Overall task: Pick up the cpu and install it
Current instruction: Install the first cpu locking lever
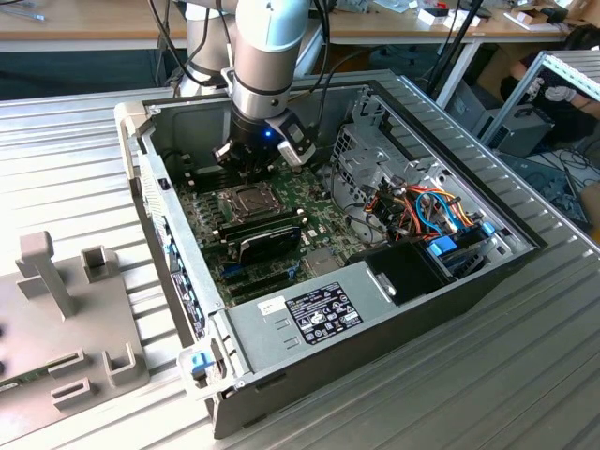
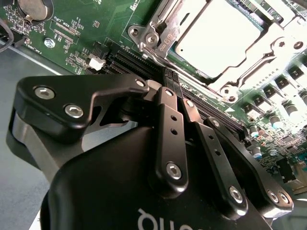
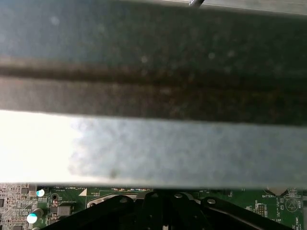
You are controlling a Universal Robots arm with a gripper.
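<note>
Just beyond the matte black gripper (image 2: 171,76), the cpu (image 2: 218,38) shows pale silver, washed almost white by glare, inside a shiny steel socket frame (image 2: 158,36). The motherboard (image 2: 81,33) under it is green, with fine pale markings. Behind the gripper, the case wall (image 3: 153,143) looks dull grey, perhaps speckled.

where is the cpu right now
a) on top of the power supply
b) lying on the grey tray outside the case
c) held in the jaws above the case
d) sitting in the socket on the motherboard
d: in the second wrist view the cpu lies flat inside the metal socket frame on the motherboard, with the gripper beside the socket and nothing visible between its jaws.
</note>
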